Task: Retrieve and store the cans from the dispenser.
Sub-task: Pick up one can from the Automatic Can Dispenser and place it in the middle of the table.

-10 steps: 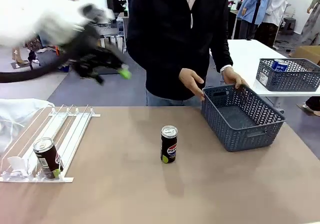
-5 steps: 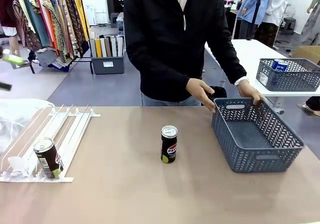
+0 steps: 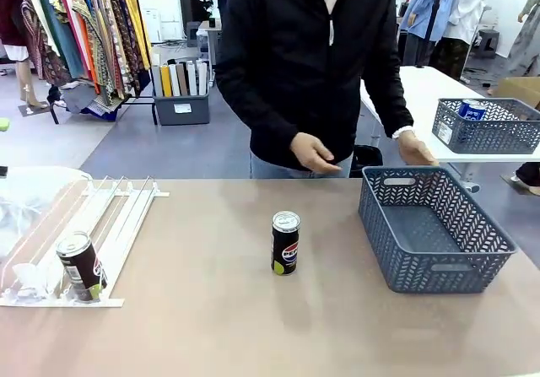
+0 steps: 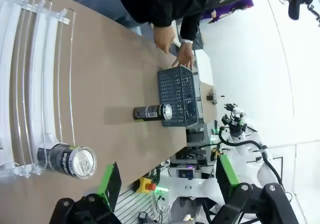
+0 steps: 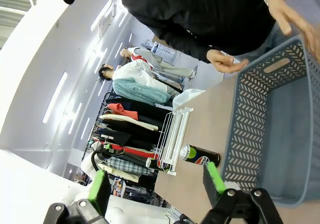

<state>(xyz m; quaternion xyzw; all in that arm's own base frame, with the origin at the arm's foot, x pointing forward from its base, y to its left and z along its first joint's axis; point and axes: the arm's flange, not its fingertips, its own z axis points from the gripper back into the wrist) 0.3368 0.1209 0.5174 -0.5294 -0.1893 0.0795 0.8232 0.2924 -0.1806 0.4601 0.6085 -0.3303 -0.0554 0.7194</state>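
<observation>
Cans (image 3: 285, 242) are not in the basket (image 3: 434, 271) yet; both are left to store. Front view: one black can (image 3: 285, 244) stands mid-frame on the counter (image 3: 211, 326), and the other can (image 3: 80, 266) sits in the dispenser (image 3: 126, 218), lower left. Left wrist view: the left end effector (image 4: 167, 176) is wide open and empty. Right wrist view: the right end effector (image 5: 157, 181) is wide open and empty.

Bright, even overhead light fills the room, and the front view is sharp; the black can (image 3: 285, 243) casts only a soft, pale shadow toward the camera on the table (image 3: 211, 326). Both wrist views bend heavily at their edges (wide-angle lenses), ceiling strip lights (image 5: 54, 98) glare white, and the person's hand (image 5: 292, 14) smears slightly.
</observation>
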